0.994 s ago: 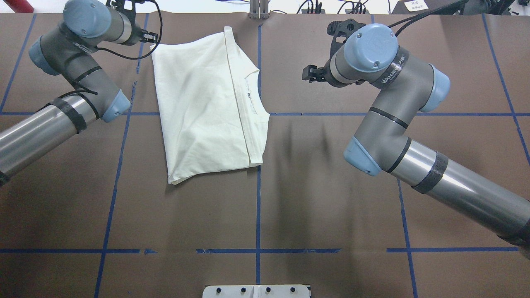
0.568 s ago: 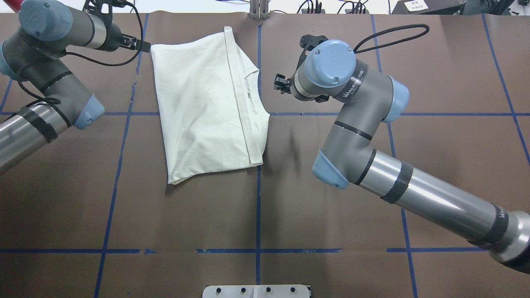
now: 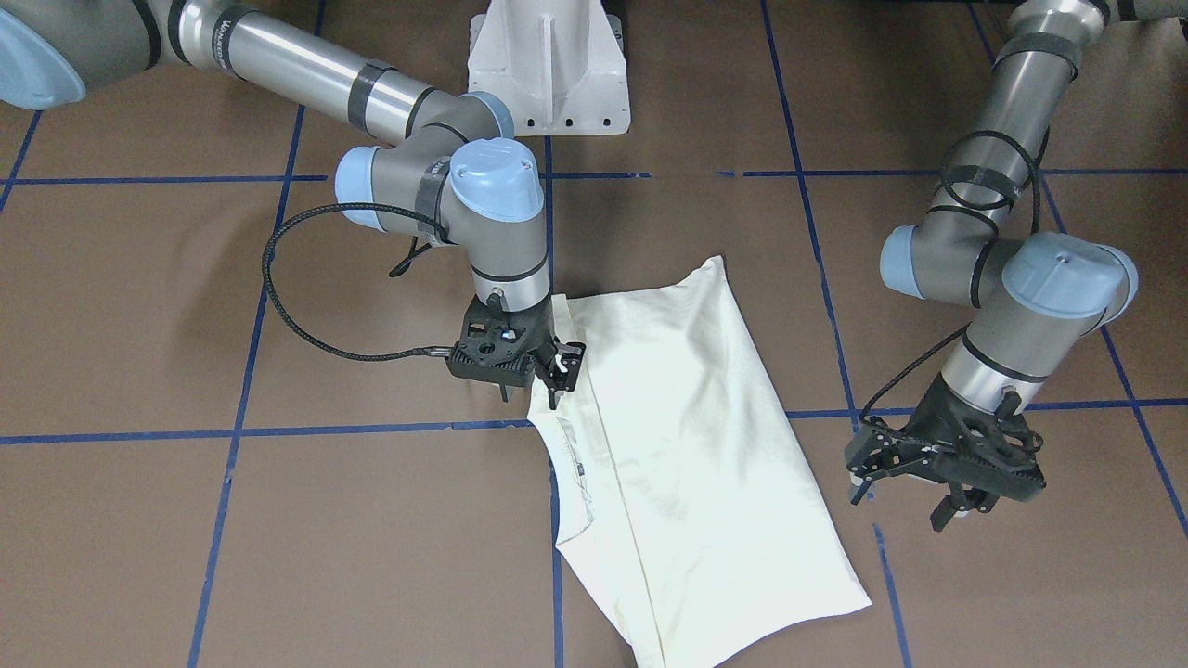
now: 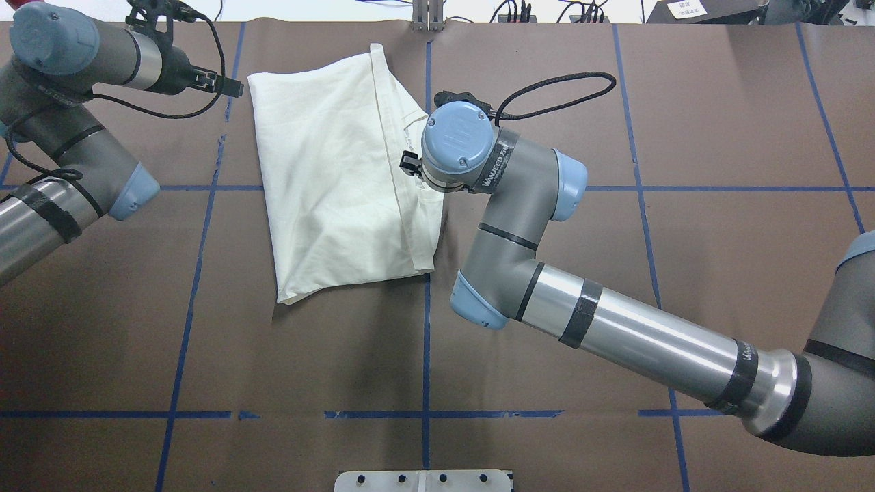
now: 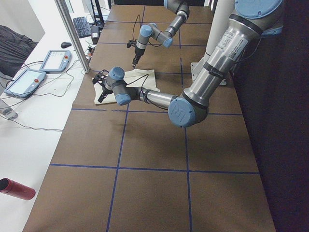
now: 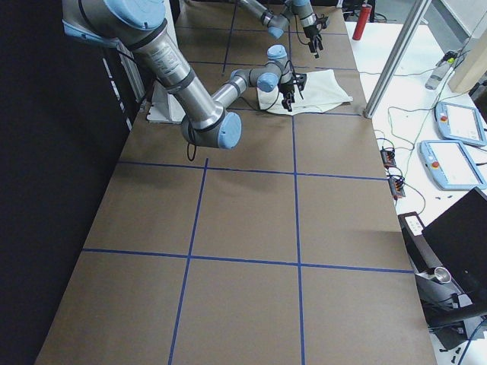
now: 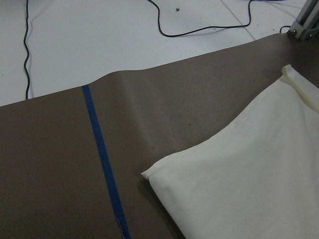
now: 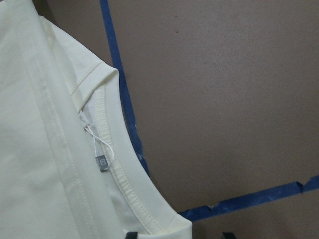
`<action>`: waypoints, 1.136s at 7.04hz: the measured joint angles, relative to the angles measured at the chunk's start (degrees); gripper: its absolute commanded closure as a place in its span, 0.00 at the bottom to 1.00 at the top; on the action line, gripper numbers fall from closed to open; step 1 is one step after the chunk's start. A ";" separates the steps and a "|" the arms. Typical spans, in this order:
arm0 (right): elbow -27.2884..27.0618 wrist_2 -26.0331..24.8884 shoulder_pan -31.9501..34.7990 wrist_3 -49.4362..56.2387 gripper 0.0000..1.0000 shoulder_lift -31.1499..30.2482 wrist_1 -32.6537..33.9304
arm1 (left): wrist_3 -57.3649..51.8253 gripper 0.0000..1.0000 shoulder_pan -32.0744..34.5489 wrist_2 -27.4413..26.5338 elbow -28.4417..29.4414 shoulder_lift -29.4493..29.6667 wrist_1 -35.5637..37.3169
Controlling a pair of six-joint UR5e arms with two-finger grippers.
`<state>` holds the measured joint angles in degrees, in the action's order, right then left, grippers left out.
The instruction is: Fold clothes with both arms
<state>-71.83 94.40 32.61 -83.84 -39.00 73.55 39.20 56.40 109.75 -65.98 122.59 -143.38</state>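
Cream T-shirt (image 4: pixel 335 184) lies folded, plain side up, on our table (image 4: pixel 307 362).
We see its collar (image 8: pixel 117 172) just beneath the right gripper (image 3: pixel 534 394), jaws apart; the left gripper (image 3: pixel 900 506) hangs near a corner.

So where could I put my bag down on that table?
The brown mat is bare between the shirt and the white base plate, and in the far right corner beyond the right arm. It's crowded at the collar, under the right pincer, and around the left pincer by the shirt's far-left corner.
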 measured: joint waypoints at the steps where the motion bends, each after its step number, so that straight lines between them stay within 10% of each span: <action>1: 0.96 -0.60 -0.38 0.10 0.37 0.25 -0.04 | 0.02 0.00 -0.03 0.02 -0.02 -0.17 -0.06; 8: 2.89 -3.32 -2.47 0.05 0.49 0.14 -1.14 | 0.09 0.00 -0.07 0.02 -0.02 -0.42 -0.52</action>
<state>-68.94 91.08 30.14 -83.78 -38.85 72.41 39.29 56.34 109.77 -66.01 122.17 -143.90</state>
